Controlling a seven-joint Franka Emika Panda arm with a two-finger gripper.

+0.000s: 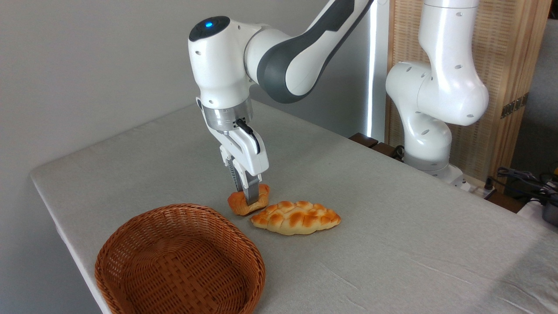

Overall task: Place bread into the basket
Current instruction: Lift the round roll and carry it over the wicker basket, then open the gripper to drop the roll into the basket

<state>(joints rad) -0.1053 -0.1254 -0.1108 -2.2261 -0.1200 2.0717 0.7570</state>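
Evidently the gripper (249,201) is closed across the small orange bun (247,203), just beside the braided loaf (296,217) and behind the wicker basket (130,244); it looks light, probably squashy; a mid-body pinch suits.

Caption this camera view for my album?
Robot gripper pinching a small bun beside a braided loaf, near a wicker basket.

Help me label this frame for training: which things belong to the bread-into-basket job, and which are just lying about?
Job:
- small orange-golden bun, fingers around it
- round reddish-brown wicker basket, nothing in it
- two-finger gripper

Lying about:
- long pale braided loaf, beside the bun
- cables at far right
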